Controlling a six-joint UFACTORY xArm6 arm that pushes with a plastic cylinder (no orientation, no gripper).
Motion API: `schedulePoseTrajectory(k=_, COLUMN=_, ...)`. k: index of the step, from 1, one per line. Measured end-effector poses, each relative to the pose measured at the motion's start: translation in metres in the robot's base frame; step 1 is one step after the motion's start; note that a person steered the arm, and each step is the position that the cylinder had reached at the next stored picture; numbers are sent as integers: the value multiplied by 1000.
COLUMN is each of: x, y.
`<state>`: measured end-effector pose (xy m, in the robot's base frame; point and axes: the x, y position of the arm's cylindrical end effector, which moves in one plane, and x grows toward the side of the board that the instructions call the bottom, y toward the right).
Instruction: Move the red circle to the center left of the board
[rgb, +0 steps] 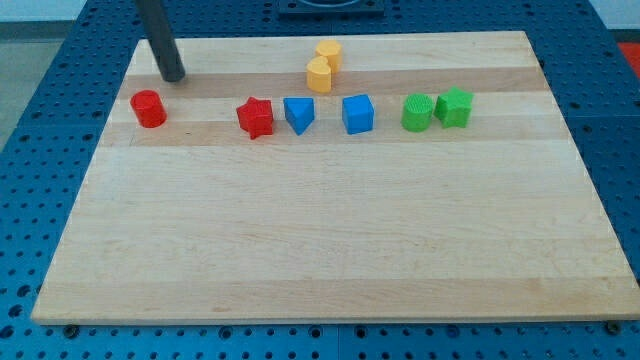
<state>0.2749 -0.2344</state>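
The near part of your table (320, 260) has nothing on it. Farther back, at the far left, sits the red circle (148, 108). A red star (256, 117) is off to its right. My tip (174, 76) rests just behind the circle, a bit to its right, not touching. No fingers here, only a rod. You are lining up. Next, I think, push the circle toward you, staying left.
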Motion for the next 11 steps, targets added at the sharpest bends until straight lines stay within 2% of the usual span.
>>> schedulePoseTrajectory(k=4, x=46, y=-11)
schedulePoseTrajectory(k=8, x=55, y=-26)
schedulePoseTrajectory(k=10, x=96, y=-26)
schedulePoseTrajectory(k=11, x=96, y=-26)
